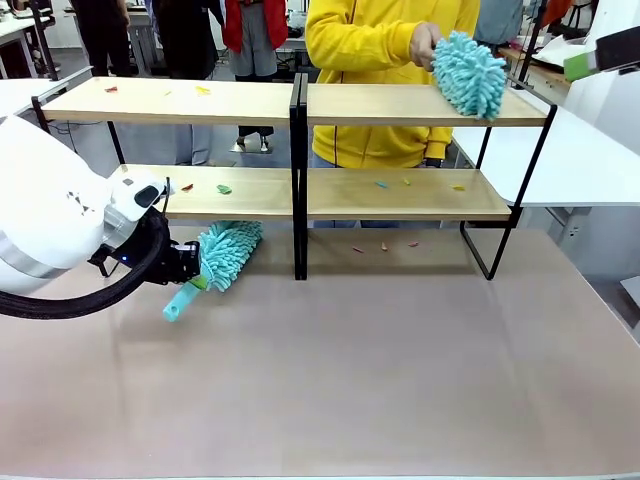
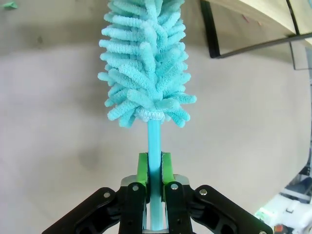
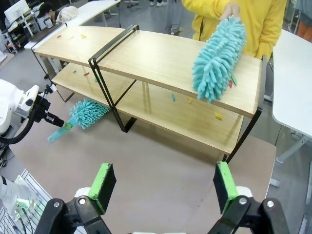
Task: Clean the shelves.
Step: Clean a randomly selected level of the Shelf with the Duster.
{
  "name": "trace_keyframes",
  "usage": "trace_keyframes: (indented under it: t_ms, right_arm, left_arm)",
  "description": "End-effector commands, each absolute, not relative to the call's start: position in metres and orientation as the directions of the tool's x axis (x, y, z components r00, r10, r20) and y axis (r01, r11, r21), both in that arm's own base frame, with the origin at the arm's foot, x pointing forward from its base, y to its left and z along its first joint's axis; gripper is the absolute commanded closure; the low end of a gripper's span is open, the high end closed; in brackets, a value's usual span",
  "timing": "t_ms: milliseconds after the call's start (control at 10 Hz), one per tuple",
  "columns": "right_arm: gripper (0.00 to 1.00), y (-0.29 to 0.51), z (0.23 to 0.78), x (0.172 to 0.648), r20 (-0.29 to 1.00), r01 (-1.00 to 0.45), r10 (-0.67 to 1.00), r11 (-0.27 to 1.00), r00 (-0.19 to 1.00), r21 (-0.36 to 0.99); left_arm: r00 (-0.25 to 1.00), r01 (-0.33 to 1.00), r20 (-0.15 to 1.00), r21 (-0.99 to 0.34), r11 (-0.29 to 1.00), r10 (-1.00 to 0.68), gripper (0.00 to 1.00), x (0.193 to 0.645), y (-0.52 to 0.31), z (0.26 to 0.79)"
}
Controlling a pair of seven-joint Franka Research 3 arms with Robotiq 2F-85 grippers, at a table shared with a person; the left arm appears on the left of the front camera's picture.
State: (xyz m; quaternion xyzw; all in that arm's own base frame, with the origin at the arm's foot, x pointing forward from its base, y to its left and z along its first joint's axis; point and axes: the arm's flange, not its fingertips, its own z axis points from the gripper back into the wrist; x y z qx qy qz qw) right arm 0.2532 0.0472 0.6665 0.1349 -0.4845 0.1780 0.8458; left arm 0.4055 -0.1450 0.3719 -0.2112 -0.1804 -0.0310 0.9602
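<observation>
You've got the left gripper clamped tight on the handle of a teal duster, its head just below the near edge of the lower left board of the shelves. Right gripper is spread wide with nothing in it, on the near side of the rack. The person's hand holds a second duster on the top right board

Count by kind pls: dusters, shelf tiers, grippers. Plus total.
Dusters: 2, robot's duster in the left gripper, person's duster in a hand.
Shelf tiers: 2, top tier, bottom tier.
Grippers: 2, left gripper, right gripper.
Total: 6.
</observation>
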Motion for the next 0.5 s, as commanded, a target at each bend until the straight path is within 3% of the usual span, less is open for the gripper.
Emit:
trace_keyframes:
  t_ms: [0,400]
  right_arm:
    - [0.0,0.045,0.667,0.254,0.87,-0.441,0.183,0.897,0.458,0.043]
    - [0.0,0.045,0.667,0.254,0.87,-0.441,0.183,0.897,0.458,0.043]
  left_arm:
    - [0.922,0.074,0.38,-0.373,0.925,0.08,0.88,0.385,-0.139,0.371]
    - [0.952,-0.029,0.275,-0.355,0.934,0.134,0.88,0.386,-0.108,0.374]
